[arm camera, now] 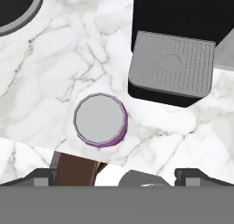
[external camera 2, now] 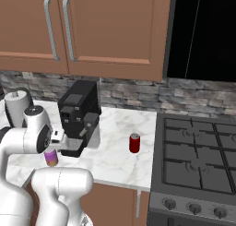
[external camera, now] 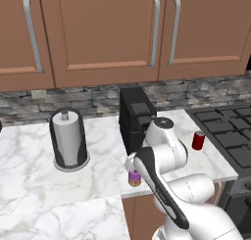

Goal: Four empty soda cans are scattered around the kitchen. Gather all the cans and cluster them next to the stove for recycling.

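Note:
A purple-pink soda can (arm camera: 100,120) stands upright near the front edge of the marble counter (arm camera: 55,81), its silvery top facing the hand camera. My gripper (arm camera: 119,176) hovers above it, open, with nothing between its dark fingertips (arm camera: 43,177); the can lies a little left of and beyond the midline. The same can (external camera: 133,178) (external camera 2: 51,158) sits just under my hand in the base views. A red soda can (external camera: 198,140) (external camera 2: 134,143) stands upright on the counter close to the left side of the stove (external camera: 230,131) (external camera 2: 198,151).
A black coffee machine (external camera: 135,119) (external camera 2: 78,114) stands right behind the purple can, its grey drip tray (arm camera: 171,63) close by. A black paper-towel holder (external camera: 68,141) (external camera 2: 16,105) is to the left. The counter's front edge (arm camera: 137,166) runs just below the can.

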